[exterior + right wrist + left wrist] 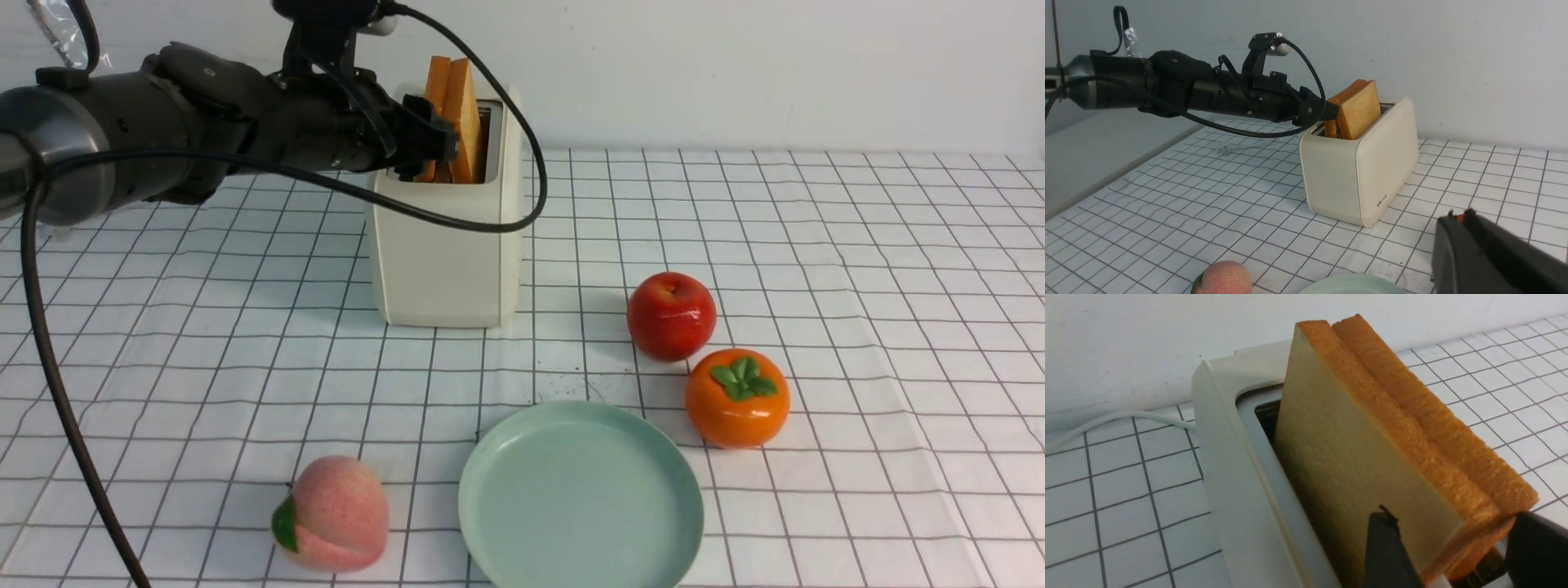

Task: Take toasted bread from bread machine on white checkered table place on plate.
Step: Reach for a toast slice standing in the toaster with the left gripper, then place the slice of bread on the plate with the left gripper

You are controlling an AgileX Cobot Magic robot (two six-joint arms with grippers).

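The cream-white bread machine [445,261] stands at the back of the white checkered table [857,286]. Two slices of toasted bread [461,114] stick up from its slots, leaning together. My left gripper [441,143] reaches in from the left at slot height. In the left wrist view its fingers [1384,547] straddle the near corner of both slices [1355,457]. The empty mint-green plate [580,498] lies at the front middle. My right gripper [1457,214] is shut and empty, high over the table near the plate's rim [1351,288]; it is out of the front view.
A red apple [671,316] and an orange persimmon [737,398] sit right of the plate. A pink peach [331,514] sits to its left. The left arm's black cable [457,220] loops across the toaster front. The toaster's white cord [1106,418] trails by the back wall.
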